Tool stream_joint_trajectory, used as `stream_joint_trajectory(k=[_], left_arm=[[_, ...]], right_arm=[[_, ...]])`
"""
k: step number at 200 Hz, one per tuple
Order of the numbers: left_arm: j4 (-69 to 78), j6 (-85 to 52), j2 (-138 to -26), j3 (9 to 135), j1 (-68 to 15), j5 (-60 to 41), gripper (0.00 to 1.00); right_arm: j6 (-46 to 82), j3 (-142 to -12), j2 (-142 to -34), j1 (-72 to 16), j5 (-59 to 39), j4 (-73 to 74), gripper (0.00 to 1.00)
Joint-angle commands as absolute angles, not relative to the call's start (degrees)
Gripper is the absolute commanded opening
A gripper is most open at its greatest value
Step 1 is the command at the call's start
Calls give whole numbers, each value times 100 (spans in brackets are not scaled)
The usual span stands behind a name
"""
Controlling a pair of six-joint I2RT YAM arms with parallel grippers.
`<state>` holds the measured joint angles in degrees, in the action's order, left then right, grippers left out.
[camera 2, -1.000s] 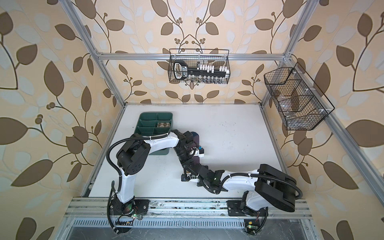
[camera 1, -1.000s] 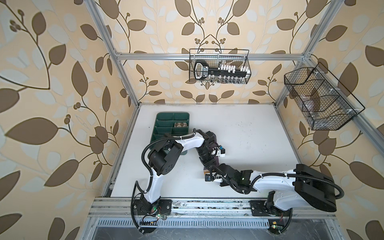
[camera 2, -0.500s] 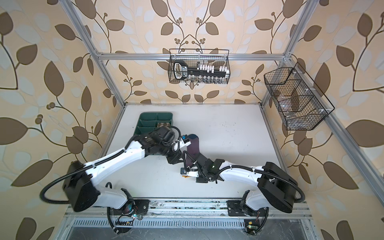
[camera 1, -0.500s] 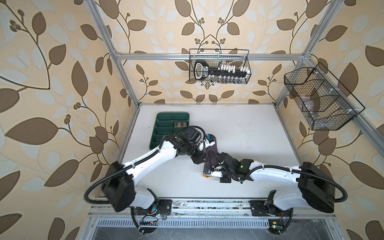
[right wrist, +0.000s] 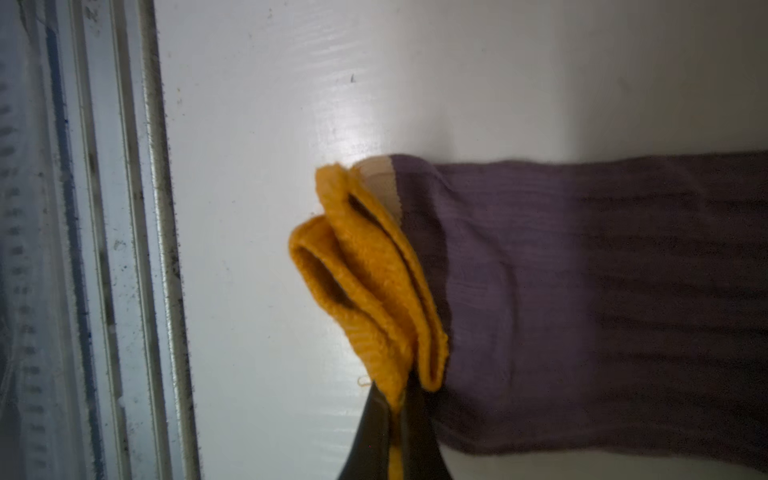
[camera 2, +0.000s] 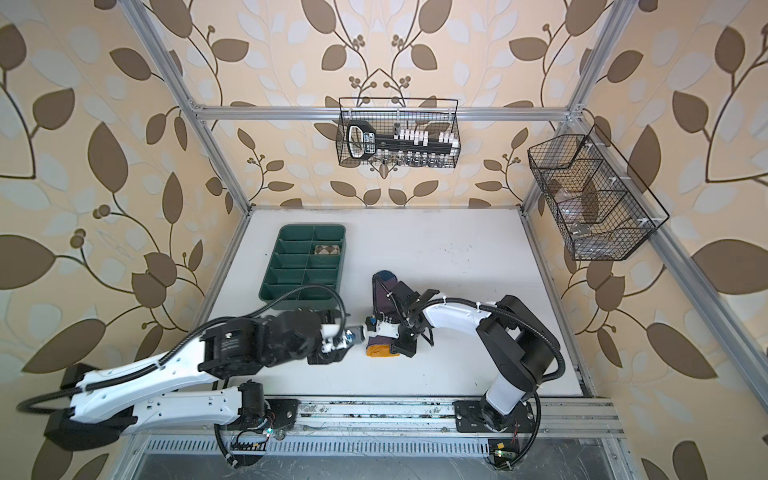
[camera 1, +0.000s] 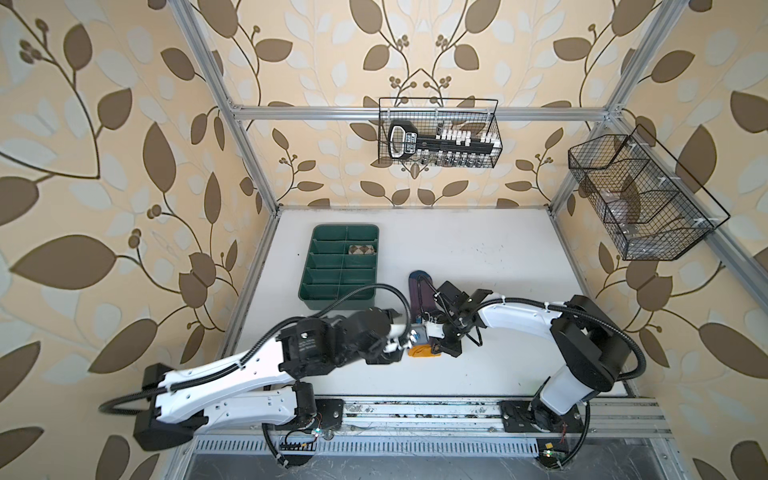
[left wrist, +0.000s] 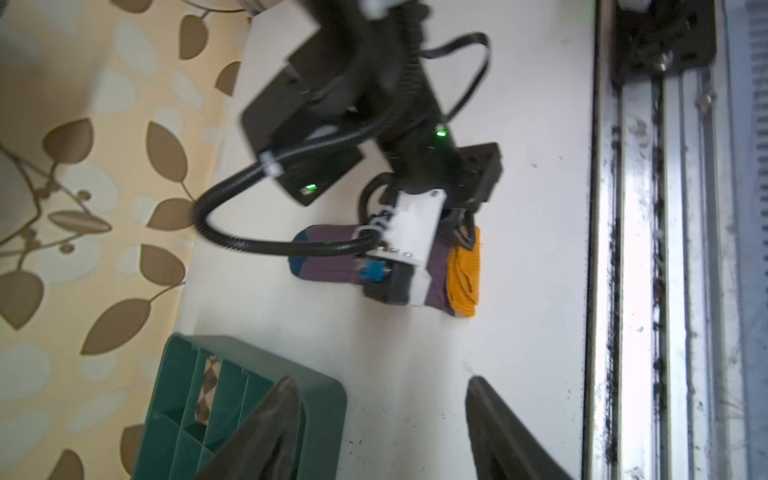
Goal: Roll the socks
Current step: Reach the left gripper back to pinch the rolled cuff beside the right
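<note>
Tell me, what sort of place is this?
Probably a robot test booth, not a real room: a metal frame around wallpapered walls, two arms bolted to a rail beside a white table, one pinching a sock.

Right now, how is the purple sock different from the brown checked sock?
The purple sock lies stretched out on the white table; the checked sock sits bunched small in one box of the green tray. The purple sock has a blue toe and orange cuff; the checked sock is tan with brown diamonds. The right tool pinches the purple sock's cuff; nothing touches the checked sock. Both are fabric socks.
</note>
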<state>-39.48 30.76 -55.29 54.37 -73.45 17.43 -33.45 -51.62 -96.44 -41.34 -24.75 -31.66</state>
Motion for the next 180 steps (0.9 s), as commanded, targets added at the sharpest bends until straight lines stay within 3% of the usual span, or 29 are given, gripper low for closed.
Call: stream_joint_trajectory(k=[1,43,97,140,180], left_arm=[[-3454,3485,-5891,4860,-8028,3251,65],[-1855,3239,-7268,4211,-8453,3235,63],[-264,2910,-8934,3930,-8284,3342,47],[-44,2626,-9533,4012,-7809,3190,35],[-322,2527,-9870,4315,-7609,3098,33]], right_arm=[[-3445,-5355,-10056,-3983,-2770,-3617,0],[-3513,-5537,-10414,-3815,-2860,-3771,0],[-3524,-5561,-10502,-3764,-2865,-3785,0],[-3424,-5606,-10622,-3759,-2864,-3803,0],[-3419,-5599,-10611,-3738,-2889,-3807,0]])
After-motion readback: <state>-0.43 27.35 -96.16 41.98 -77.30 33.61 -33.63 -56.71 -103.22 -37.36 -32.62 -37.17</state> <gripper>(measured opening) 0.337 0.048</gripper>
